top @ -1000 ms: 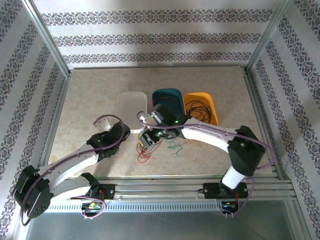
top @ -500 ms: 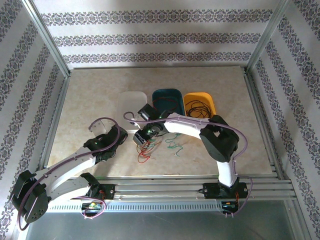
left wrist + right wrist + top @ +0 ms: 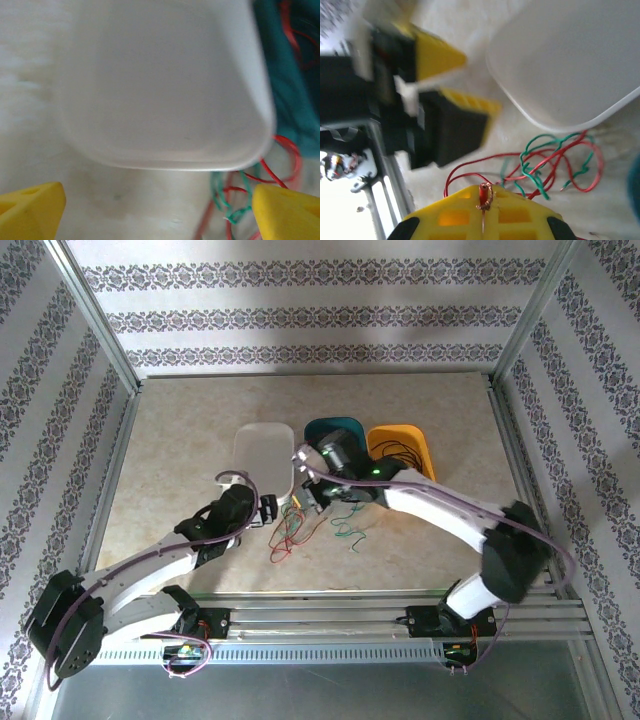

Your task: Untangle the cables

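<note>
The cables [image 3: 289,534] lie as a loose red and green tangle on the table just in front of the white tray [image 3: 262,445]. My right gripper [image 3: 484,194] is shut on the bare copper end of a red cable [image 3: 483,192], and the rest of the tangle [image 3: 555,160] trails off beyond it. From above, my right gripper [image 3: 303,502] sits at the tangle's far edge. My left gripper [image 3: 268,510] stands open just left of the cables. Its yellow fingertips [image 3: 287,212] are wide apart, with red and green strands [image 3: 239,200] beside the right one.
A teal bin [image 3: 335,432] and an orange bin [image 3: 402,450] stand right of the white tray. A black cable [image 3: 398,456] lies in the orange bin. The left gripper [image 3: 445,85] is close in front of my right wrist camera. Bare table stretches left and right.
The right gripper has shut on the red cable's end and pulled back toward the bins. The left gripper has moved right, up to the tangle, staying open.
</note>
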